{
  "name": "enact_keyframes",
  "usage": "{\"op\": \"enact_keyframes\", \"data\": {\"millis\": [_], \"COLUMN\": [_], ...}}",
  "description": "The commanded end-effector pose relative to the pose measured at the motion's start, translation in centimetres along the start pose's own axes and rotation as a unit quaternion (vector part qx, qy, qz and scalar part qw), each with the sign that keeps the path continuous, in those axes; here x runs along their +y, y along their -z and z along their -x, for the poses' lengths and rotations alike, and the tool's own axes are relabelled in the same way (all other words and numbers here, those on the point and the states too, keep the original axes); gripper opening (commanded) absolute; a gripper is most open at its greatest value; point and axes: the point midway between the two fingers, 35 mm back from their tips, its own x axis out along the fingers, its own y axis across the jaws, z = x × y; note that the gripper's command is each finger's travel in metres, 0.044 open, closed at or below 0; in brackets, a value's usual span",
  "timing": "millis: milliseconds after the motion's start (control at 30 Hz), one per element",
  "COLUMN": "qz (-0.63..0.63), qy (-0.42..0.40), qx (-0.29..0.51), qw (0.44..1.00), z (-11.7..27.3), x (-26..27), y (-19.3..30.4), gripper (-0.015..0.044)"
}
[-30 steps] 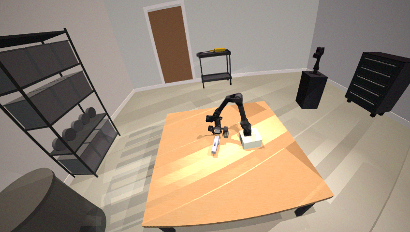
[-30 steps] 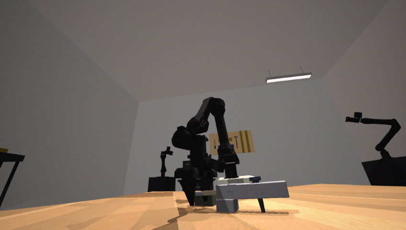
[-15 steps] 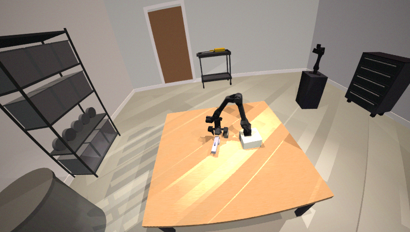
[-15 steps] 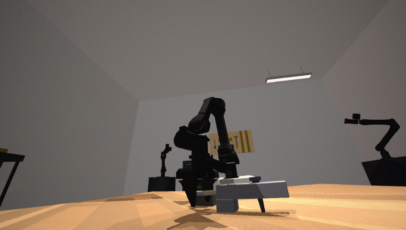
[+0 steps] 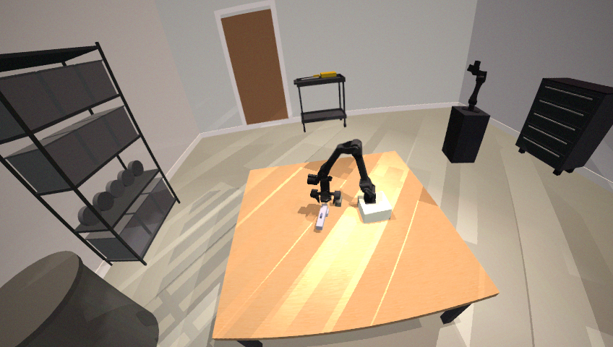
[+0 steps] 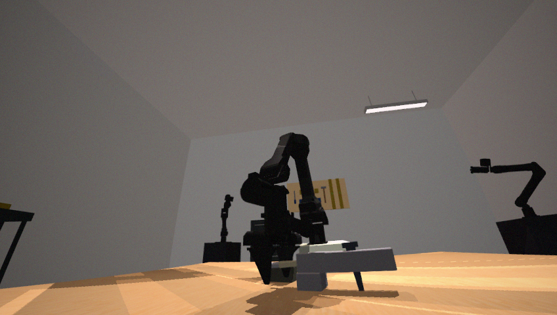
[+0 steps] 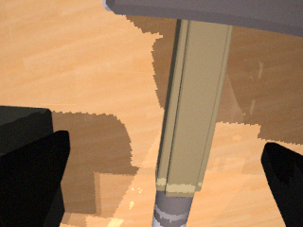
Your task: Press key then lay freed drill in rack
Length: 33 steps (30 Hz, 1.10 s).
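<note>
Black tapered fingers of the gripper are standing wide apart, holding nothing. From left to right in the wrist view, a dark green-grey block, perhaps the rack, is sitting beside the left-hand finger; next, the beige grooved drill with a grey round end is lying between the fingers, reaching out from the lilac-grey boxy holder. Rightward in the exterior view, a dark slanting key is passing through that holder. Probably the drill is stiff, fairly light and smooth, inviting a square grip on its beige sides.
</note>
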Motion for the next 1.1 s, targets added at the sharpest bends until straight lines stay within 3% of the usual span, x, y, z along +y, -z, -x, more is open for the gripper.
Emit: {"op": "enact_keyframes", "data": {"millis": [0, 100, 633, 1067], "qz": [-0.001, -0.001, 0.000, -0.001], "qy": [-0.001, -0.001, 0.000, -0.001], "qx": [-0.002, -0.002, 0.000, -0.002], "qw": [1.000, 1.000, 1.000, 1.000], "z": [-0.16, -0.20, -0.04, 0.18], "x": [0.06, 0.06, -0.01, 0.12], "y": [-0.27, -0.34, -0.10, -0.10], "gripper": [0.0440, 0.0440, 0.0020, 0.0000]}}
